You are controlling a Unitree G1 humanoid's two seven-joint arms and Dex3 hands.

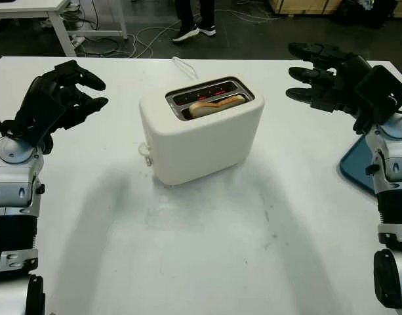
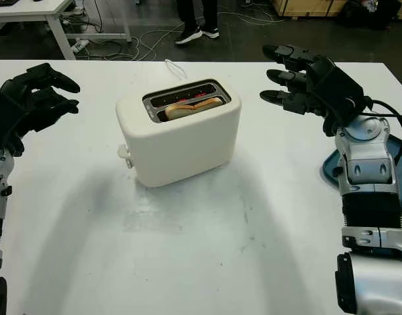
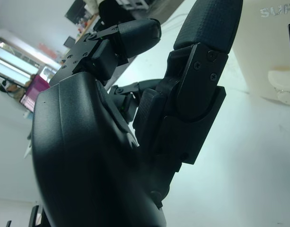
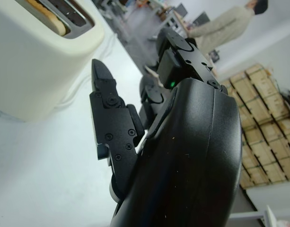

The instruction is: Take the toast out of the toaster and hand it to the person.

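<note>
A cream toaster [image 1: 201, 134] stands in the middle of the white table [image 1: 201, 249]. A slice of toast [image 1: 216, 104] lies in its nearer slot; the far slot glows red inside. My left hand [image 1: 69, 92] hovers to the left of the toaster, apart from it, holding nothing. My right hand [image 1: 312, 72] hovers to the right of the toaster, fingers pointing toward it, holding nothing. A person's legs and shoes [image 1: 194, 26] show on the floor beyond the table's far edge. In the right wrist view a person [image 4: 220, 28] stands in the background.
A blue tray [image 1: 358, 167] lies at the table's right edge beside my right arm. The toaster's white cord [image 1: 182, 65] runs off the far edge. A lever knob [image 1: 145, 149] sticks out of the toaster's left end. Another table [image 1: 37, 13] stands at the back left.
</note>
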